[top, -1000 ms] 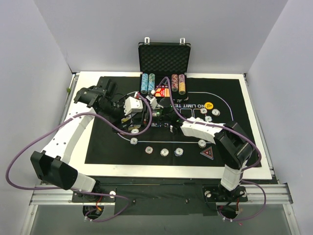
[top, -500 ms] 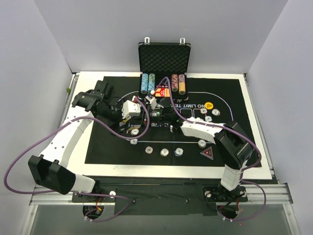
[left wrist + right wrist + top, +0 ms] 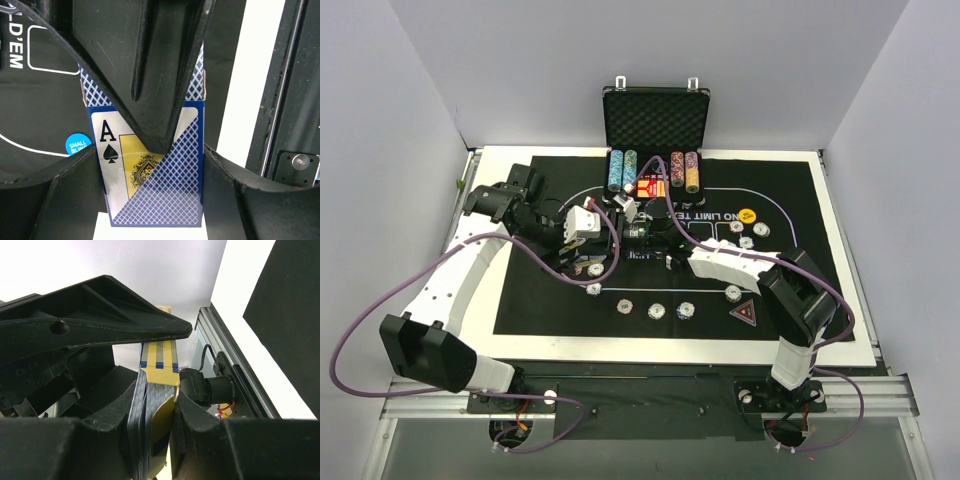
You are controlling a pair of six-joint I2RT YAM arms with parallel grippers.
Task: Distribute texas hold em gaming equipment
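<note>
The deck (image 3: 150, 195), a blue-patterned card box with an ace of spades on its face, stands upright between my left gripper's (image 3: 150, 150) fingers, which press on its two side edges. My right gripper (image 3: 156, 390) is shut across the same deck (image 3: 150, 410); stacked card edges and a yellow box flap show between its pads. Both grippers meet above the left part of the mat, left gripper (image 3: 618, 232) and right gripper (image 3: 655, 238). Striped poker chips (image 3: 656, 311) lie in a row near the front. A yellow disc (image 3: 747, 214), a blue disc (image 3: 77, 145) and the black-red triangular marker (image 3: 744, 312) lie flat.
The open black case (image 3: 655, 120) stands at the back with chip columns (image 3: 621, 170) inside it. The black mat (image 3: 790, 200) with white lettering covers the white table (image 3: 840, 300). More chips (image 3: 746, 241) sit right of the grippers. Cables loop over both arms.
My left gripper has drawn a little back and left, and its jaws have closed onto the deck's sides. The right arm has stayed in place with the deck.
</note>
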